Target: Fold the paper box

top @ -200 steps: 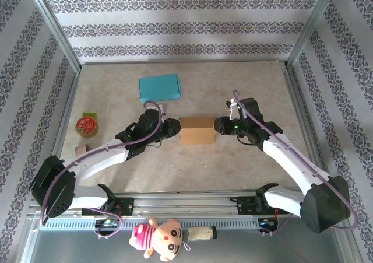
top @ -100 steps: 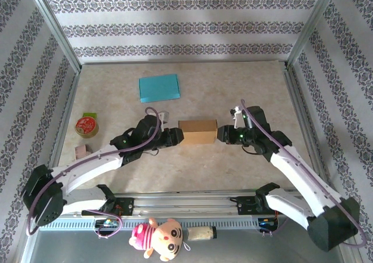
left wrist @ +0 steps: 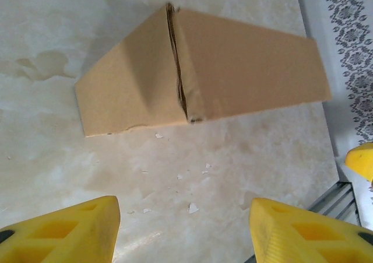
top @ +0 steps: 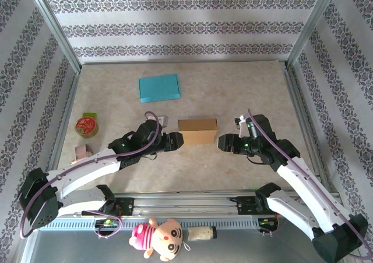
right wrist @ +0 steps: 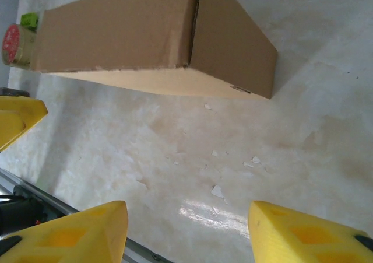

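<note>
The brown cardboard box (top: pixel 197 131) lies closed at mid-table, long side facing the arms. From the left wrist, its end seam gapes a touch, the flap not quite flush. The left gripper (top: pixel 173 139) is just beside the box's left end, jaws spread and holding nothing. The right gripper (top: pixel 224 141) is near the right end, a little further off, spread and empty too. The fold looks all but done. For a clean finish, press that flap home squarely, then draw both arms straight out along the box so no finger clips a corner. A teal sheet (top: pixel 159 87) lies well apart, toward the back.
</note>
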